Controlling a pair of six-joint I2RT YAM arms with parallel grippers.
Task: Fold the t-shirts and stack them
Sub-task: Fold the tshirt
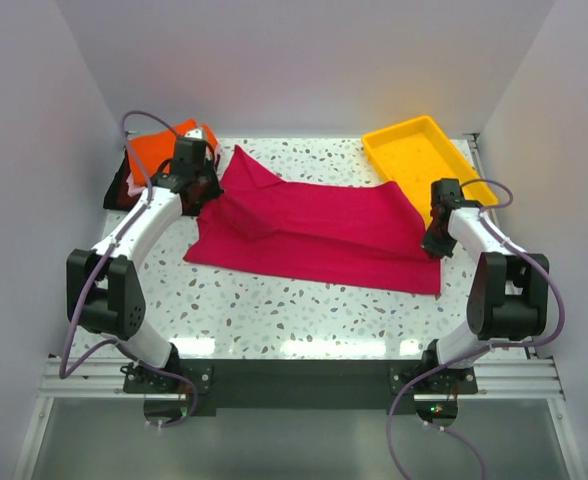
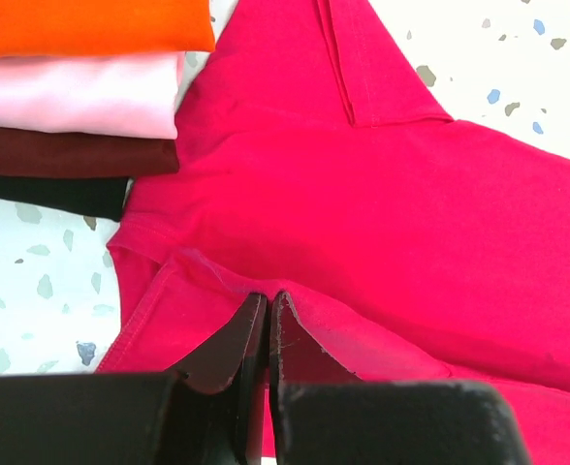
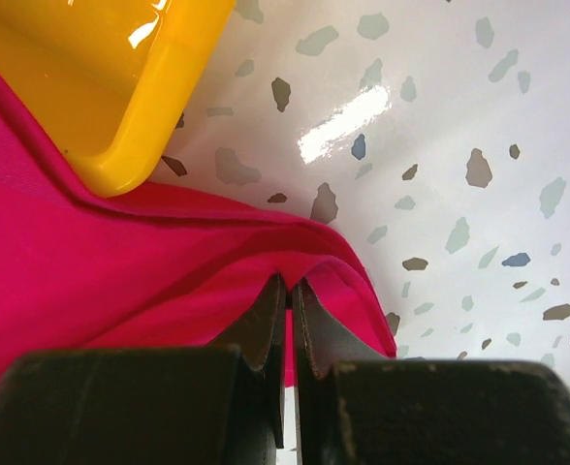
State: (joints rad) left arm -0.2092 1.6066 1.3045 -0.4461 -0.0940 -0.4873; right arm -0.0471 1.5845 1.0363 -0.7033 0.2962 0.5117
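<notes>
A crimson-magenta t-shirt (image 1: 314, 225) lies spread across the middle of the table, partly folded over itself. My left gripper (image 1: 202, 188) is shut on its left edge (image 2: 227, 281), next to the stack of folded shirts: orange (image 2: 91, 24), pale pink (image 2: 81, 92), dark maroon (image 2: 72, 153) and a black layer at the bottom. My right gripper (image 1: 436, 240) is shut on the shirt's right edge (image 3: 295, 262), pinching a raised fold just beside the yellow tray. The shirt's sleeve (image 2: 363, 68) points to the far side. The neck label is hidden.
The yellow plastic tray (image 1: 424, 160) stands at the back right; its corner (image 3: 140, 145) overlaps the cloth near my right gripper. The folded stack (image 1: 159, 150) sits at the back left. Speckled white table (image 1: 304, 305) shows in front of the shirt.
</notes>
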